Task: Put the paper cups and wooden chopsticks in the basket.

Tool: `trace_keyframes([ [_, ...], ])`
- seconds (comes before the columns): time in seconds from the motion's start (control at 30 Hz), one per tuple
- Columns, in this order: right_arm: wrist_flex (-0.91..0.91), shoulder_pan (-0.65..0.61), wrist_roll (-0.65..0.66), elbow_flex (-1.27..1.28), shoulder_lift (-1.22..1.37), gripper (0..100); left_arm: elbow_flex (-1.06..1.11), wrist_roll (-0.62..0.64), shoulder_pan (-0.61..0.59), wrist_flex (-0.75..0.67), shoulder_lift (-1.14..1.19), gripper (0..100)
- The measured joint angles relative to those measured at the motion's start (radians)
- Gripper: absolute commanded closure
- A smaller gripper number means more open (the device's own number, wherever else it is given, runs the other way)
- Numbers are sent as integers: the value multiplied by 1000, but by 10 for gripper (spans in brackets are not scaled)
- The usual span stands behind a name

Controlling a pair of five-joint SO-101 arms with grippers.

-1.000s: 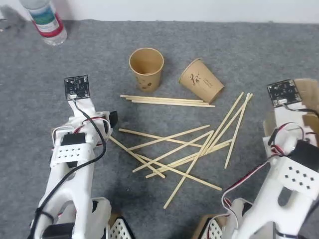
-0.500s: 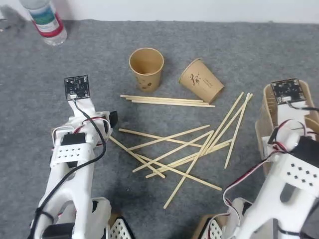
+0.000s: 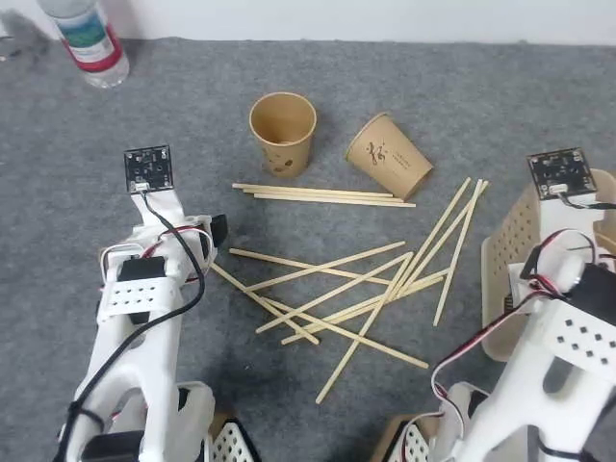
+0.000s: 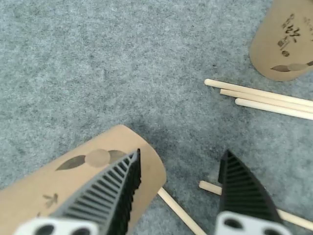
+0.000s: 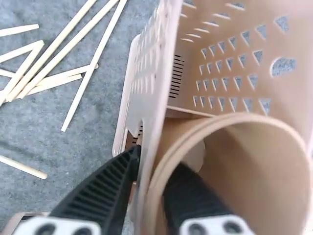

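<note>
White arms (image 3: 135,322), black ribbed grippers (image 4: 181,154)

Four in all: an upright paper cup (image 3: 282,130), a tipped cup (image 3: 388,154), a third cup (image 4: 78,191) on its side, and a fourth cup (image 5: 234,171). The wooden chopsticks (image 3: 327,195) number roughly thirteen, though overlaps blur the count. There is one basket (image 3: 505,260) and one bottle (image 3: 89,38).

Grey felt desk (image 3: 481,87), pale wooden chopsticks (image 3: 322,195) ahead of the left tool (image 4: 182,152), itself black and ribbed. Tan paper cups (image 3: 284,154) carry dark leaf prints; cream basket (image 5: 234,58), dotted with triangle holes, sits at the right tool (image 5: 156,161).
</note>
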Motion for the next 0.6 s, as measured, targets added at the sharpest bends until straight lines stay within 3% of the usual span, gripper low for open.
trace_keyframes([
  [0.1,0,0,0,0,0,727,0,0,0,2,0,742],
  [0.37,-48,0,0,0,0,734,0,0,0,3,0,742],
  [0.6,-147,63,87,-2,0,734,0,0,0,5,0,742],
])
